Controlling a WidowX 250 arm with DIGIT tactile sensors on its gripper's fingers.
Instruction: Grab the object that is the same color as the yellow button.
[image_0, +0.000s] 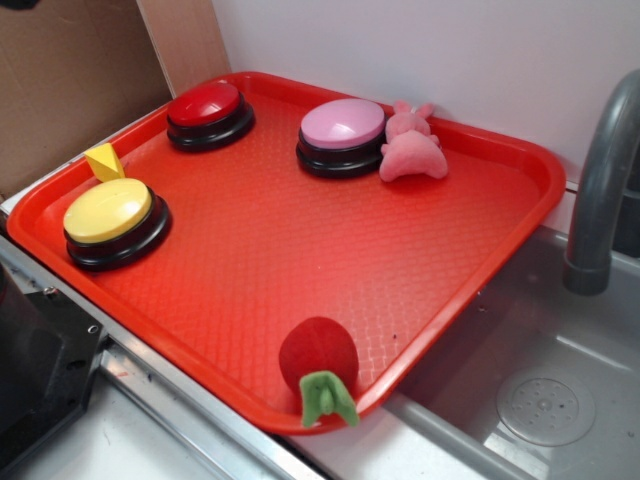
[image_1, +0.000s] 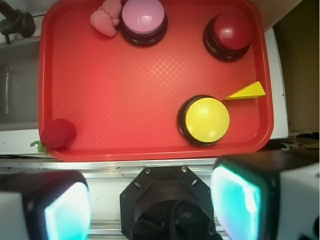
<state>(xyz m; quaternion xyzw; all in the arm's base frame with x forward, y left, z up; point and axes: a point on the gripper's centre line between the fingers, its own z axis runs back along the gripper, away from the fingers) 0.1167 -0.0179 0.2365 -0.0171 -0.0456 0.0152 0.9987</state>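
Note:
The object, a small yellow wedge (image_0: 105, 161) (image_1: 246, 91), lies on the red tray (image_0: 330, 280) (image_1: 115, 100) by its left rim, just behind the yellow button (image_0: 109, 212) (image_1: 206, 119). The wedge's tip touches or nearly touches the button's black base. In the wrist view my gripper (image_1: 152, 205) hangs high above the robot base, off the tray's near edge. Its two pads (image_1: 67, 212) stand far apart with nothing between them. The gripper is out of the exterior view.
On the tray also sit a red button (image_0: 208, 113) (image_1: 231, 32), a pink button (image_0: 342, 135) (image_1: 144, 19), a pink plush toy (image_0: 410, 148) (image_1: 106, 19) and a red strawberry toy (image_0: 320, 365) (image_1: 58, 133) at the front rim. A sink (image_0: 540, 390) with a grey faucet (image_0: 600, 180) lies to the right.

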